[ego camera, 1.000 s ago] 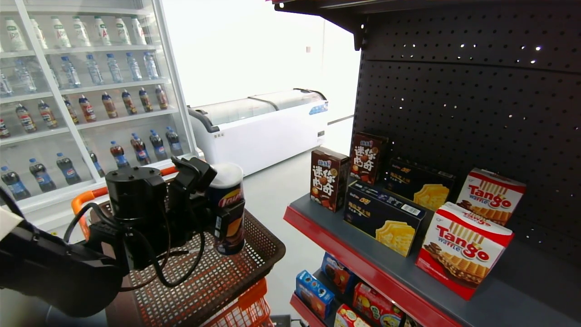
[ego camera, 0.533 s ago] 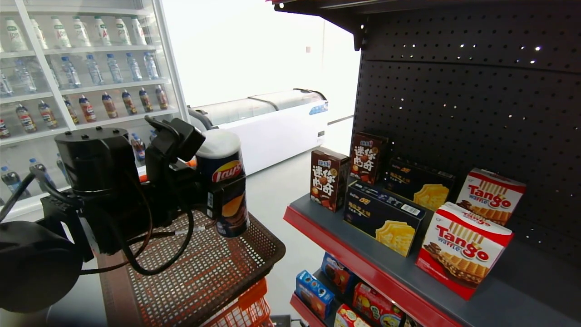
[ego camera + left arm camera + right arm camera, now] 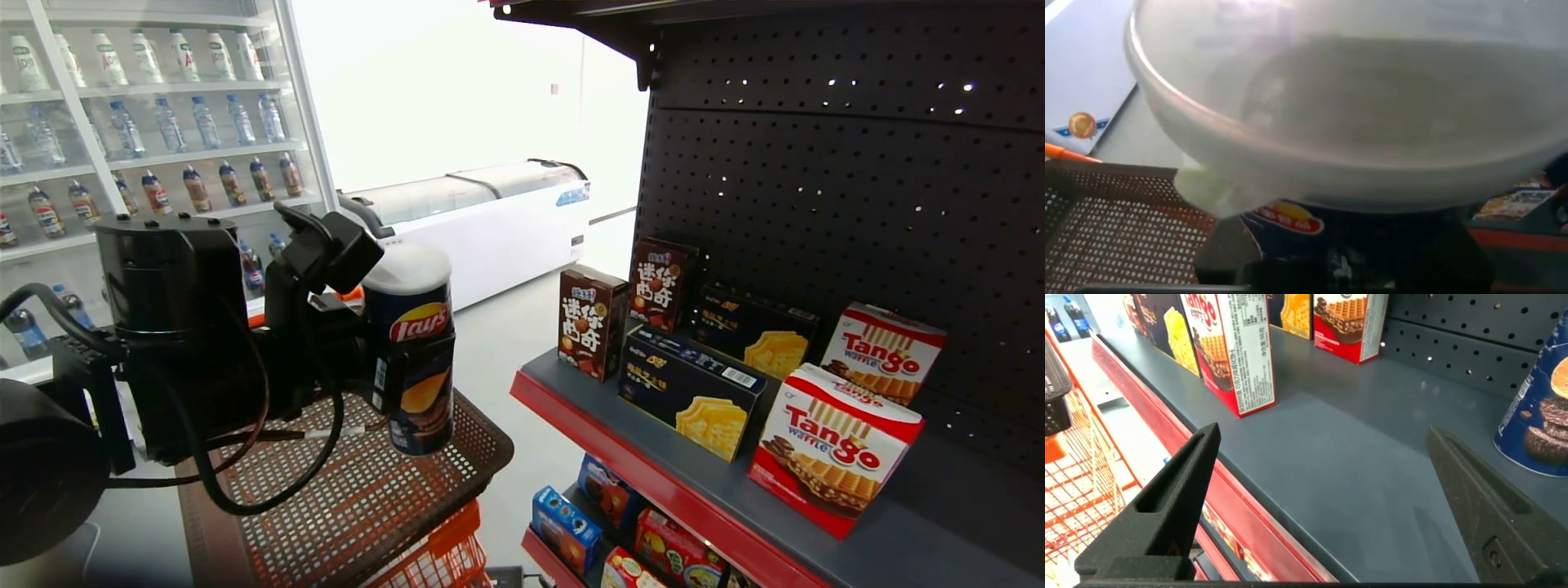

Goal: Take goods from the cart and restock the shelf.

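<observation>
Chip can: A tall blue chip can [image 3: 412,314] with a pale plastic lid is held upright in the air above the cart basket [image 3: 367,506], clear of its mesh floor. In the left wrist view the lid [image 3: 1347,106] is seen close up, with the mesh [image 3: 1110,220] below it.

Left gripper: The left gripper [image 3: 412,363] is clamped around the middle of the can, one dark finger [image 3: 424,359] crossing the label.

Right gripper: The right gripper [image 3: 1323,437] is held with its fingers spread wide and nothing between them, above a bare grey stretch of the shelf [image 3: 1355,474].

Shelf: The shelf [image 3: 653,457], grey on top with a red front lip, is seen to the right of the cart, backed by black pegboard [image 3: 841,180].

Stock on the shelf: Brown boxes [image 3: 589,321] are stood at the left end, dark blue boxes [image 3: 690,392] beside them, and red-and-white waffle boxes [image 3: 829,449] farther right. From the right wrist, one waffle box [image 3: 1229,351] is seen upright near the front lip, and a blue cookie tub [image 3: 1543,416] is seen by the pegboard.

Lower tier: More packets [image 3: 563,527] are lined up on the tier beneath.

Background: A glass-door drinks cooler [image 3: 147,163] and a white chest freezer [image 3: 473,229] are seen beyond the cart.
</observation>
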### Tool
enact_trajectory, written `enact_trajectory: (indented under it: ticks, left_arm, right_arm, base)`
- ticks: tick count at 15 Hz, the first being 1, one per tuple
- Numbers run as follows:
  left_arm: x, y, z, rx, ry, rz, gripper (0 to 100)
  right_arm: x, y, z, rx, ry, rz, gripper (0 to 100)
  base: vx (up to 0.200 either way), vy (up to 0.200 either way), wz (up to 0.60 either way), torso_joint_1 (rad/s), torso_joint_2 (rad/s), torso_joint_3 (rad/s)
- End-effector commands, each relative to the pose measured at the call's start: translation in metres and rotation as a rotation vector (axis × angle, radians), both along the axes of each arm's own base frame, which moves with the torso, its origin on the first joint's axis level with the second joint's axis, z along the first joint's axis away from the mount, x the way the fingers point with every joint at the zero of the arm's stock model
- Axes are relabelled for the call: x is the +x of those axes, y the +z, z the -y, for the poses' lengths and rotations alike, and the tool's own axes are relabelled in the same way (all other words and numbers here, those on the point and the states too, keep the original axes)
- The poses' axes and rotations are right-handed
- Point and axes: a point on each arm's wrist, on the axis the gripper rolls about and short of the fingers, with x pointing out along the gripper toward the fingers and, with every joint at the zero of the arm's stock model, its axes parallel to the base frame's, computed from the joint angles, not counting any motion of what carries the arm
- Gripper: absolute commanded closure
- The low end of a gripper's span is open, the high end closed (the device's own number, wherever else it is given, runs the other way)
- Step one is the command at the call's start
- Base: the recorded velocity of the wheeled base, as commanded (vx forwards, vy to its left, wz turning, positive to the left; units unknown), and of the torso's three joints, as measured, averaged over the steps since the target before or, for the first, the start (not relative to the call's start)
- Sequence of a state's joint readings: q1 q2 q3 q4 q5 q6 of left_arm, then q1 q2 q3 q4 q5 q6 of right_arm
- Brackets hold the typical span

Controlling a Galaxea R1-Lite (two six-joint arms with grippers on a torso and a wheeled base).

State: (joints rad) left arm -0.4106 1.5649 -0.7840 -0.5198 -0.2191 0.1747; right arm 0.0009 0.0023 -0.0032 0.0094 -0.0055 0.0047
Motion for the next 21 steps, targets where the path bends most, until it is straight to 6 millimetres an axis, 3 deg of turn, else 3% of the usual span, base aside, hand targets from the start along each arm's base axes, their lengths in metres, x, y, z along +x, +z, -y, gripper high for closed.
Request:
enact_trajectory:
  ticks: [1, 14, 17, 18, 21]
  left_arm:
    - [-0.014, 0.013, 0.006, -0.013, -0.045, 0.027, 100]
    - [-0.031, 0.007, 0.028, -0.13, -0.163, -0.021, 100]
    - [-0.047, 0.005, 0.028, -0.135, -0.193, -0.036, 100]
    - [-0.058, -0.005, 0.025, -0.121, -0.206, -0.061, 100]
    - [-0.061, -0.002, 0.024, -0.128, -0.21, -0.051, 100]
  right_arm:
    - [0.0, 0.0, 0.0, 0.0, 0.002, -0.001, 0]
    - [0.0, 0.0, 0.0, -0.002, 0.002, -0.001, 0]
    - [0.0, 0.0, 0.0, -0.002, 0.002, -0.001, 0]
    - [0.0, 0.0, 0.0, 0.0, 0.002, -0.001, 0]
    - [0.0, 0.0, 0.0, 0.0, 0.002, -0.001, 0]
  base:
    - [0.0, 0.0, 0.0, 0.0, 0.0, 0.0]
    - [0.0, 0.0, 0.0, 0.0, 0.0, 0.0]
    - [0.0, 0.0, 0.0, 0.0, 0.0, 0.0]
    - [0.0, 0.0, 0.0, 0.0, 0.0, 0.0]
    - [0.0, 0.0, 0.0, 0.0, 0.0, 0.0]
